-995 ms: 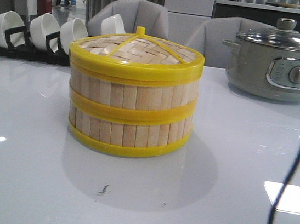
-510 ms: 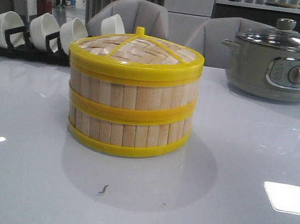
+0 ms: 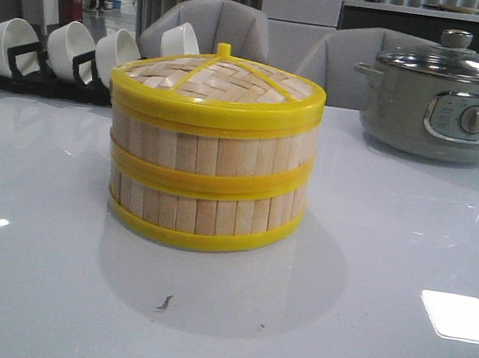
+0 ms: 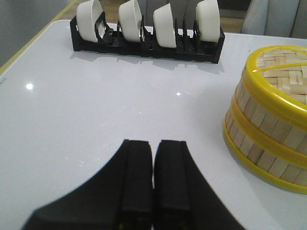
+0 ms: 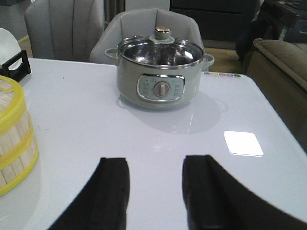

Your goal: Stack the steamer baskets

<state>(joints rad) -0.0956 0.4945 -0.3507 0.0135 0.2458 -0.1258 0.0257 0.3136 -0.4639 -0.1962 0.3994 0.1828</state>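
On the white table (image 3: pixel 21 292), the two steamer baskets (image 3: pixel 207 179) sat already stacked, one squarely on the other, with the woven lid (image 3: pixel 220 79) seated on top. Rims looked aligned all round in the front view; no visible overhang.

Using the stack as reference: grey electric pot (image 3: pixel 444 100) stood behind it and off to its right, well apart. Black rack of white bowls (image 3: pixel 57 53) stood behind it on its left, also well apart.

Left gripper (image 4: pixel 153 177) hung over bare table on the stack's left, near but not touching. Its fingers were pressed together, nothing between them. Right gripper (image 5: pixel 156 191) hung on the stack's right, facing the pot, fingers spread wide, nothing held. Neither arm showed in the front view.

Judgement: stacking looked done; only retreat or idle left.

Risks from here:
- Left arm swinging toward the stack could clip the lower rim and slide the whole stack, or knock the upper basket off-centre. The glossy table probably gives little grip.
- Right arm reaching forward could hit the pot's glass lid.
- Any re-grip of the lid could lift the upper basket with it if the rims bind. Can't tell fit from these views.
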